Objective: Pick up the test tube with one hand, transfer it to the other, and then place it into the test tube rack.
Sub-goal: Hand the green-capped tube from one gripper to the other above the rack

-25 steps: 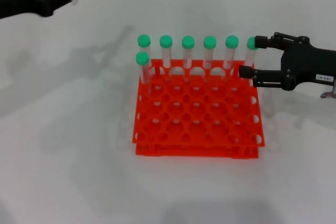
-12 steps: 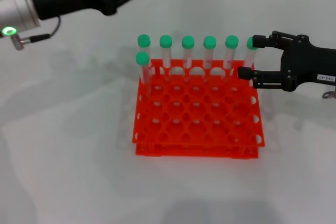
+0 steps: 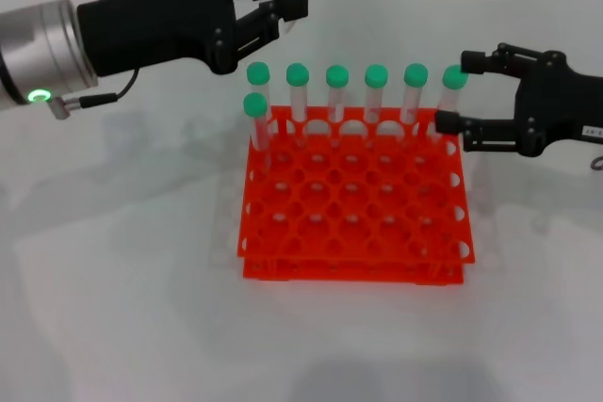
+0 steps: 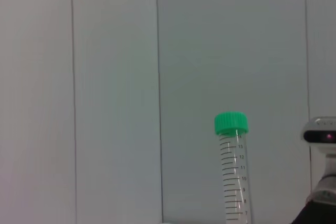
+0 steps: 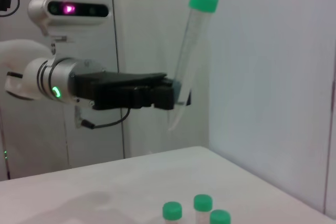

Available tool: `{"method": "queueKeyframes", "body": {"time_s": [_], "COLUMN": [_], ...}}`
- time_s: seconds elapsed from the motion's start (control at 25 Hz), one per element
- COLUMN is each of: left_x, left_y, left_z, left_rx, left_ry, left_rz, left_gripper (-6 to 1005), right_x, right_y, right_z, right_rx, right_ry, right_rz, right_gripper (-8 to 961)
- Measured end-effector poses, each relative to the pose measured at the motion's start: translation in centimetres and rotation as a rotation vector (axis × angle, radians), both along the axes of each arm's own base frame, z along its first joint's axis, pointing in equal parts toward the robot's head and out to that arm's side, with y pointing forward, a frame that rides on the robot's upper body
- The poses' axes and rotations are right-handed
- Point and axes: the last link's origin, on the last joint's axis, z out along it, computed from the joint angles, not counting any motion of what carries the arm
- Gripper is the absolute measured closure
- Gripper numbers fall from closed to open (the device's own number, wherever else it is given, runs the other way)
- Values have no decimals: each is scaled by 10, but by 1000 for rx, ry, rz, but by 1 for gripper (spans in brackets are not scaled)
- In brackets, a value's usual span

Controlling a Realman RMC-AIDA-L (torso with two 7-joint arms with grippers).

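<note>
Left gripper (image 3: 287, 5) raised behind rack (image 3: 355, 197), fingers clamped on tube (image 5: 188, 59) near its lower end; tube tilted, green cap up. Right gripper (image 3: 457, 91) low at rack's right rear corner, jaws spread wide, holding nothing. Seven capped tubes (image 3: 336, 92) standing in rack

Bright even light, soft faint shadows on table (image 3: 113, 308); sharp focus

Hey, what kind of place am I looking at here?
Probably a lab-style robot test bench: an orange test tube rack of green-capped tubes on a plain white table, with the left gripper holding a test tube.
</note>
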Motion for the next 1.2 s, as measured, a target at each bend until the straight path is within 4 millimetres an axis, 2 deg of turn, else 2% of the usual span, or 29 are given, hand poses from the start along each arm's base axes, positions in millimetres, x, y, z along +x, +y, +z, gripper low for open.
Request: {"method": "queueKeyframes", "body": {"time_s": [0.56, 1.2], "left_x": [-10, -1], "left_y": [7, 10], "left_z": [-18, -46], "left_rx": [-12, -96], "left_ry": [48, 140], "left_rz": [92, 99], "left_gripper": [795, 792], "right_x": [-10, -24], "right_y": [7, 14], "right_z": [13, 14], "right_rx": [45, 60], "right_ry": [30, 29], "right_rz": [29, 68], "right_gripper": [93, 93]}}
